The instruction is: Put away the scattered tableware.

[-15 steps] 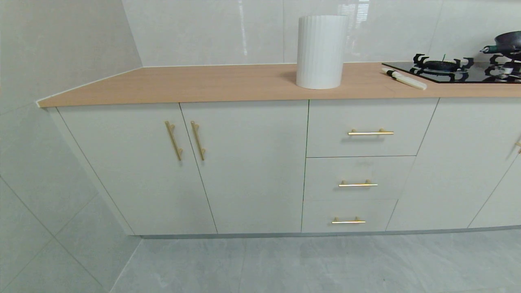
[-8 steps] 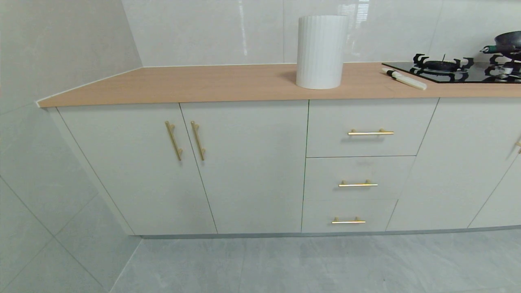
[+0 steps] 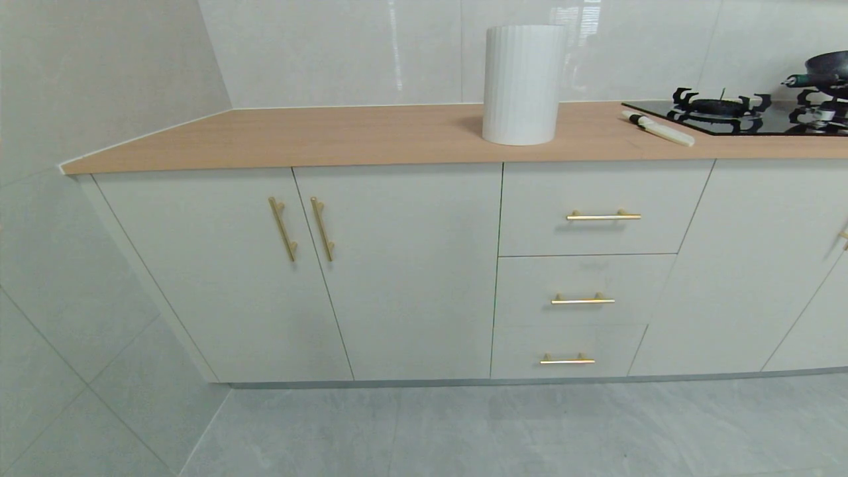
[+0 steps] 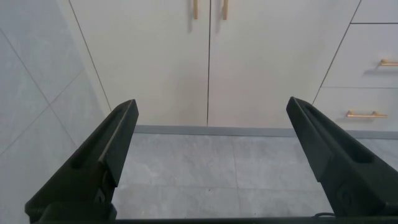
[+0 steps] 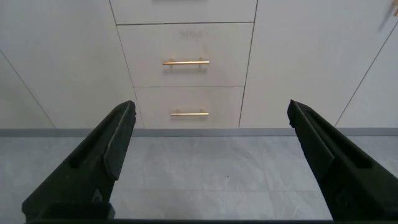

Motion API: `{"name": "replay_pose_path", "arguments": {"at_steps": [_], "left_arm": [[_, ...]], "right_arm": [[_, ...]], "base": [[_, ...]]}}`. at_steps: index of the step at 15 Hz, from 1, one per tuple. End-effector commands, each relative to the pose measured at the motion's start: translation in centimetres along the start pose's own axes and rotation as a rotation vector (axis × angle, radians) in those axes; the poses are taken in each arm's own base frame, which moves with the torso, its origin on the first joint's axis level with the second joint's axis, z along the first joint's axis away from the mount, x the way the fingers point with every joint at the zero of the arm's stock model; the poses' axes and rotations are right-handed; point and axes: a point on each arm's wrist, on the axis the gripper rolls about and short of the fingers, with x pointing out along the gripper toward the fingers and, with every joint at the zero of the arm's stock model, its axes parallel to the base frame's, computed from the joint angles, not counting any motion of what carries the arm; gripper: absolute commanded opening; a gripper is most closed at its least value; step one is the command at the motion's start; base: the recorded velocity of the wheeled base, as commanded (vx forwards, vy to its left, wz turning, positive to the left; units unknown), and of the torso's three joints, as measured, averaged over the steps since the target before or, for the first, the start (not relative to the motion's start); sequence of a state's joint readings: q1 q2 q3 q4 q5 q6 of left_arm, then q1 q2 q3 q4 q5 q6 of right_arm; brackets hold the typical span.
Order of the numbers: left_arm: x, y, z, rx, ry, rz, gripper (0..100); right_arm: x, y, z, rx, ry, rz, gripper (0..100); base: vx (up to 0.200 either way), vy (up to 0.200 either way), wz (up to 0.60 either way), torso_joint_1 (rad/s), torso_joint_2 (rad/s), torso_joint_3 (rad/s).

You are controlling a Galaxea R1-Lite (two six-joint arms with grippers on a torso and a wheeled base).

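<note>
Only the right gripper's position has changed across the last second. The knife (image 3: 657, 128) lies near the countertop's (image 3: 331, 136) front edge, beside the hob (image 3: 729, 122). The white ribbed holder (image 3: 521, 85) stands mid-counter. The left gripper (image 4: 210, 106) and right gripper (image 5: 210, 106) are both spread wide and empty.

Left gripper (image 4: 210, 155) held low with fingers spread wide, right gripper (image 5: 211, 155) likewise spread, both empty

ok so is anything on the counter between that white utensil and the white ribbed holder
Nothing visible does. Bare countertop lies between the white utensil and the white ribbed holder; the stove sits on the utensil's other side. The left gripper and right gripper are open, low before the cabinet fronts.
</note>
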State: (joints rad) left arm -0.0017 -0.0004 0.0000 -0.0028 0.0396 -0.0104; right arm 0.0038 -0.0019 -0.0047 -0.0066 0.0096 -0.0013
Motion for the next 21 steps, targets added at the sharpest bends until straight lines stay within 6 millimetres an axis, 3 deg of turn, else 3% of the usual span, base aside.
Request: {"name": "replay_pose_path", "arguments": {"at_steps": [1, 16, 21], "left_arm": [[0.0, 0.0, 0.0, 0.0, 0.0, 0.0, 100], [0.0, 0.0, 0.0, 0.003, 0.0, -0.001, 100], [0.0, 0.0, 0.0, 0.001, 0.0, -0.001, 100]], "right_arm": [[0.05, 0.0, -0.15, -0.003, 0.009, 0.003, 100], [0.05, 0.01, -0.16, -0.002, 0.01, 0.005, 100], [0.05, 0.01, -0.16, -0.002, 0.01, 0.007, 100]], "base": [[0.0, 0.0, 0.0, 0.0, 0.0, 0.0], [0.0, 0.0, 0.0, 0.0, 0.0, 0.0], [0.2, 0.0, 0.0, 0.001, 0.0, 0.003]]}}
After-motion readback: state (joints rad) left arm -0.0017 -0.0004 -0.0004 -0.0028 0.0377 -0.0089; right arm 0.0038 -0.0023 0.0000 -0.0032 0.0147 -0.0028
